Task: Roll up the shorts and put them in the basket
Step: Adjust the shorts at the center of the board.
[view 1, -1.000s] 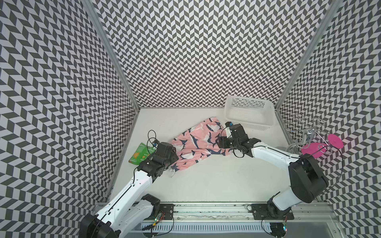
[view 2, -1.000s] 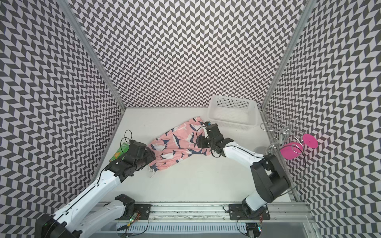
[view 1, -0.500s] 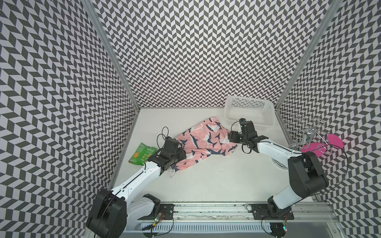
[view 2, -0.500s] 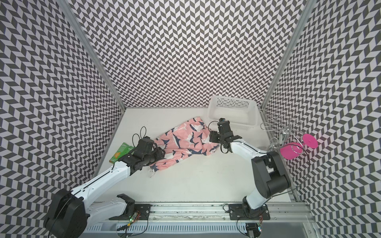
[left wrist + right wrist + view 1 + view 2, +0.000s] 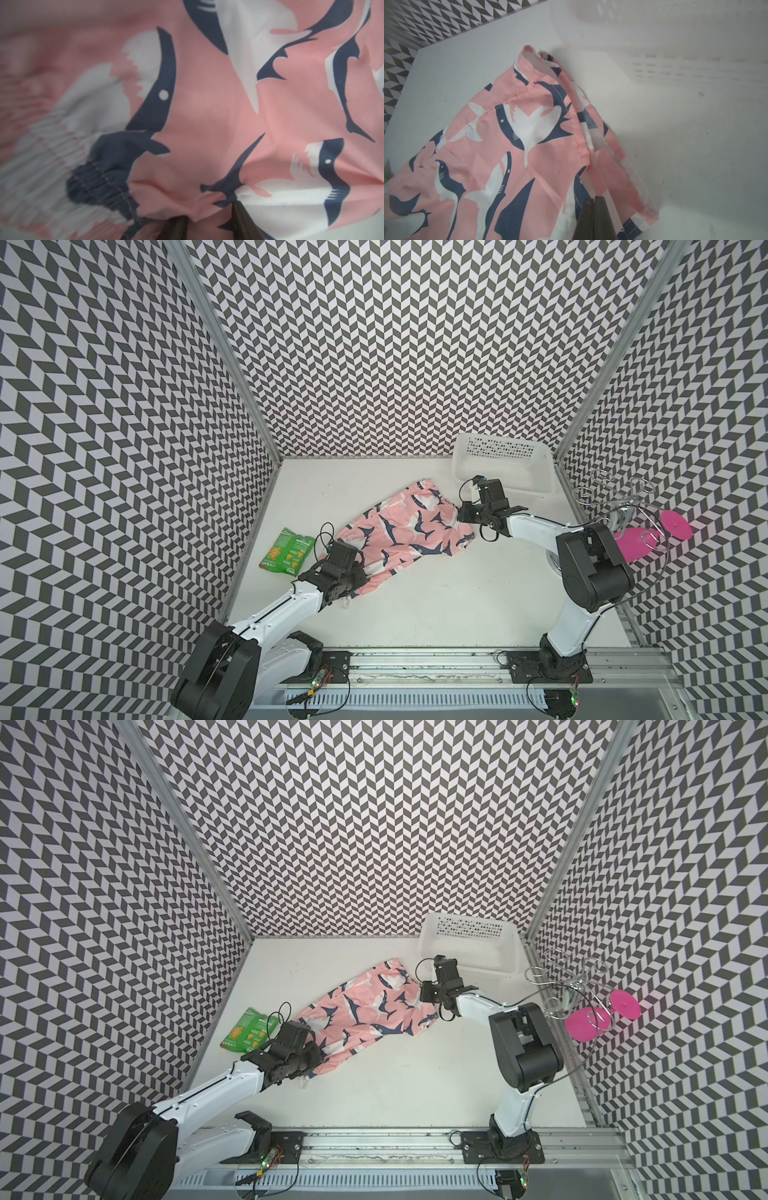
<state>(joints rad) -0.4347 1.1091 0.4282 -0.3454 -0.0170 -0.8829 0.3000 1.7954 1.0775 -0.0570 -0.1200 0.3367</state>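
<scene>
Near end: left gripper (image 5: 207, 220) at waistband, fabric fold between part-open jaws; firm hold unclear. Mid-table: shorts (image 5: 399, 531) lying spread out, no roll begun. Far end: right gripper (image 5: 594, 204) pinched shut on leg hem, beside basket (image 5: 534, 494). All rolling left.

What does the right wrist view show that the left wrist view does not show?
Only the right wrist view: the leg hem of the shorts, the white basket, the patterned wall, and the right gripper closed on the hem. Only the left wrist view: the gathered waistband, with fabric bunched inside the left gripper. Both: pink shark-print fabric, the white table and dark fingers.
</scene>
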